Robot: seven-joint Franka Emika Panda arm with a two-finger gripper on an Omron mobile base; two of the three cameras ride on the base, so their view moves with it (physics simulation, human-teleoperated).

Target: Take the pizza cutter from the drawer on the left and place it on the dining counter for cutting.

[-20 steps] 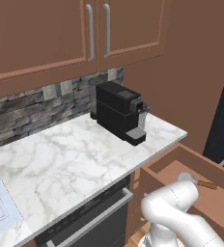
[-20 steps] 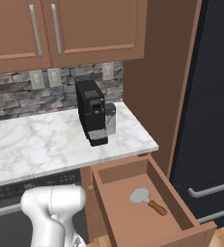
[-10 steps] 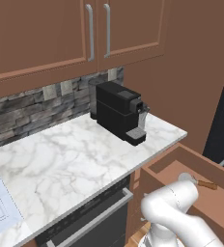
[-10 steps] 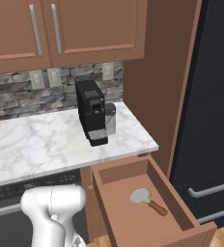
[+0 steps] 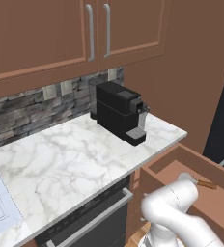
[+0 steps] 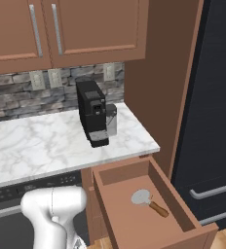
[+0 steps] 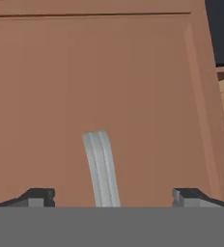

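Nothing has shifted over the last second: in the right base view the drawer [image 6: 176,206] stands pulled out just as before, and the pizza cutter [image 6: 149,202] lies on its floor toward the right wall, wheel at the back, handle toward the front right corner. In the hand view the gripper [image 7: 113,197] has its fingertips spread wide, released and empty, facing a brown front with a silver bar handle [image 7: 101,169] between them. My judgement: opening is done, and the reach for the cutter has not yet begun.
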